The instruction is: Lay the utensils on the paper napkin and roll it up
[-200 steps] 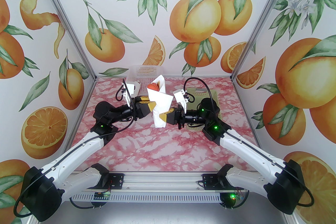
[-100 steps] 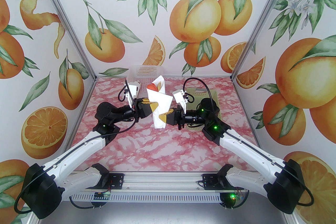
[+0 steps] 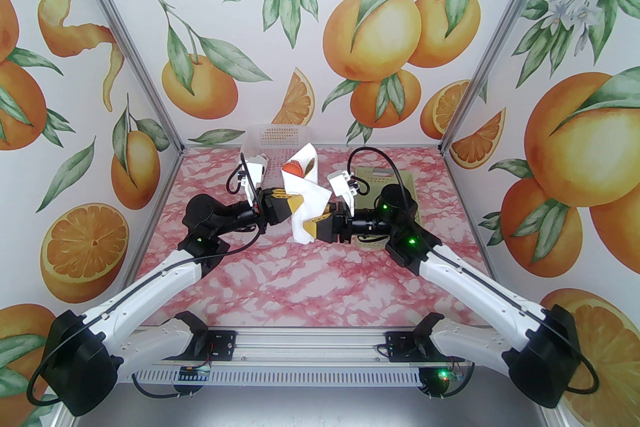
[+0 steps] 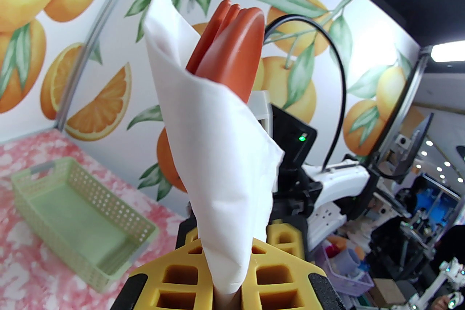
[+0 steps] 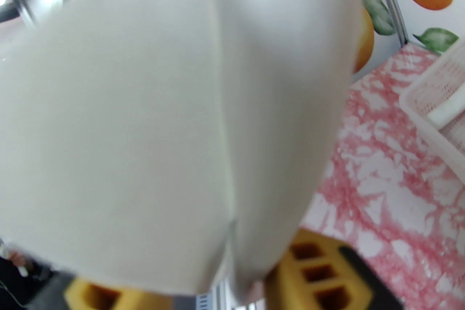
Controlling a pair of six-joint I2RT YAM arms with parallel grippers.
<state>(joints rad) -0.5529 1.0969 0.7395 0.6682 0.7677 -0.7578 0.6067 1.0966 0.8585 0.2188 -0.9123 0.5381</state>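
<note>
Left tool [image 3: 297, 205] clamps the paper napkin [image 4: 221, 156] (utensils [image 4: 232, 47] poking out); right tool [image 3: 312, 225] gapes.

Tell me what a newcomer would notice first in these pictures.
A white paper napkin rolled into a cone is held up above mid-table between the two arms, its middle pinched in the left fingers. Red-orange utensils poke out of its open top. Behind it, walls papered with big painted oranges surround the pink marbled table.
</note>
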